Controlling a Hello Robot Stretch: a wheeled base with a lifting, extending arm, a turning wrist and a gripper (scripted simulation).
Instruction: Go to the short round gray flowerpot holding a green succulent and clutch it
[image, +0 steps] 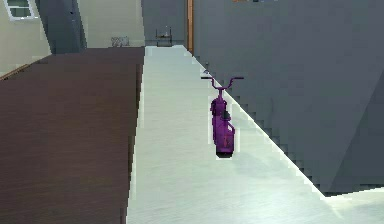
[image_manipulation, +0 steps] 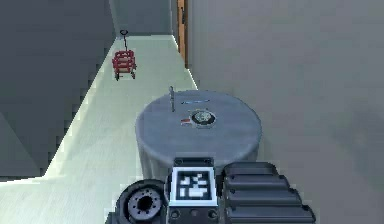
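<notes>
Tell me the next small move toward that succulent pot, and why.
Probably drive ahead a little along the pale floor, keeping clear of the purple scooter; the round grey thing by the arm looks more like a table than a short flowerpot.

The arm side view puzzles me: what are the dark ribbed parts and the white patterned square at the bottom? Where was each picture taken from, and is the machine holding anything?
This is a wheeled robot with one arm that lifts and stretches out, ending in a claw. The forward view comes from a camera looking ahead and slightly down. It shows a pale floor strip along a grey wall, with a purple scooter standing on it.

The arm side view comes from a camera on the robot's body, looking out sideways. The ribbed dark bar is the arm, and the white square is a marker at its end. The dark round part left of it belongs to the claw.

Behind them stands a round grey table with a small dark round thing on top. I cannot tell whether the claw holds anything.
</notes>
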